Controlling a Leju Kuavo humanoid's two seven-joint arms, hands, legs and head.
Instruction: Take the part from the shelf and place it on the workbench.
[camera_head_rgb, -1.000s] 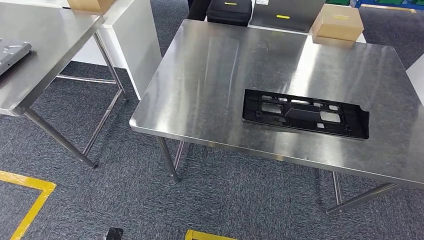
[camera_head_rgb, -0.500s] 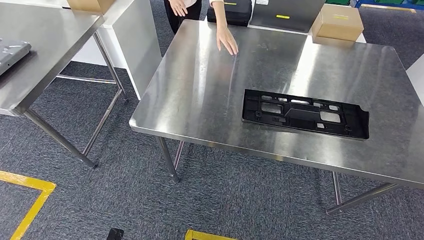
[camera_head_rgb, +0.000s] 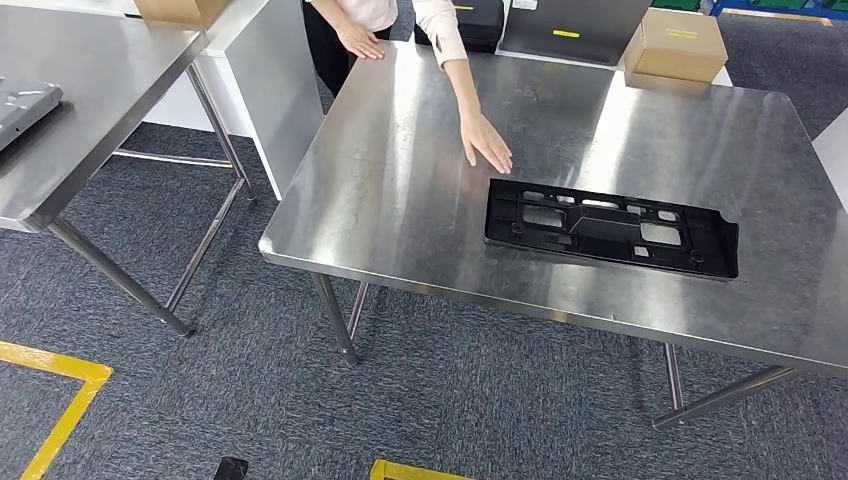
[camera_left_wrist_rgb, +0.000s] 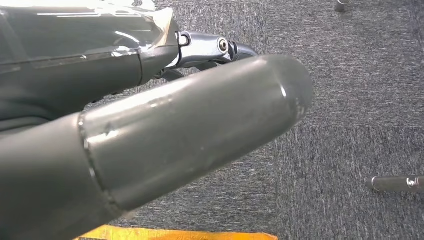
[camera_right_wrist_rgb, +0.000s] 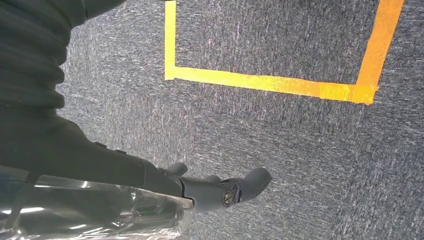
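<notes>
- The part (camera_head_rgb: 611, 227), a long black plastic frame with cut-outs, lies flat on the steel workbench (camera_head_rgb: 420, 180); it sits toward the 4 o'clock area of the tabletop, its long side running roughly along the near edge, slightly slanted; neither robot hand touches it.
- A person's hand (camera_head_rgb: 487, 142) lies palm down on the bench just off the part's corner at about 10 o'clock from it, fingers extended toward that corner; whether the fingertips touch the part cannot be told; the person's other hand (camera_head_rgb: 358, 41) rests on the far edge of the bench at about 11 o'clock.
- A cardboard box (camera_head_rgb: 676, 45) stands at the far edge of the bench at about 1 o'clock; a dark case (camera_head_rgb: 478, 20) sits beyond the far edge near 12 o'clock.
- A second steel table (camera_head_rgb: 80, 100) stands off at 9 o'clock of the bench, well apart, with a grey object (camera_head_rgb: 25, 105) on it; another cardboard box (camera_head_rgb: 180, 10) sits behind it.
- The left hand (camera_left_wrist_rgb: 165, 140) hangs over grey carpet; a thick grey thumb crosses the wrist view and the fingers are hidden, so whether it is spread or curled cannot be told; nothing is seen in it.
- The right hand (camera_right_wrist_rgb: 222, 190) hangs over carpet near yellow floor tape (camera_right_wrist_rgb: 270, 82); its dark fingers lie loosely apart, slightly bent, holding nothing.
</notes>
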